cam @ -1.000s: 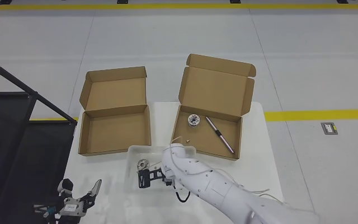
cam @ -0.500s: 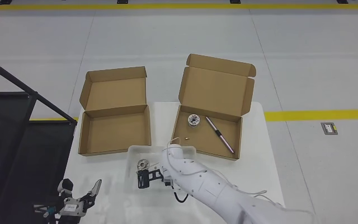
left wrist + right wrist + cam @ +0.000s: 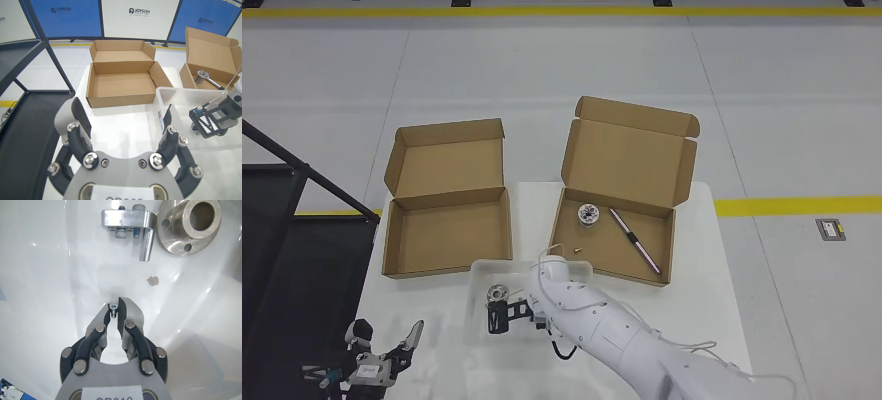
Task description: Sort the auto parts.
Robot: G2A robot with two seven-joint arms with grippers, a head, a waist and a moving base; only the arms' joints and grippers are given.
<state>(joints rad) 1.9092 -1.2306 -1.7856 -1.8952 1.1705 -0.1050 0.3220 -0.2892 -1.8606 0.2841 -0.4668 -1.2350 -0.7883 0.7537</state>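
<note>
Right arm [image 3: 622,340] nudged, right tool [image 3: 114,303] closing on 1 bolt [image 3: 114,310] (in tray [image 3: 47,266]), left tool [image 3: 122,108] wide

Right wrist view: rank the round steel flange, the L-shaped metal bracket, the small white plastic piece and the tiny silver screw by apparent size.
1. round steel flange
2. L-shaped metal bracket
3. small white plastic piece and tiny silver screw: they look about alike, and the screw is nearer the camera, so they are left unranked.
</note>
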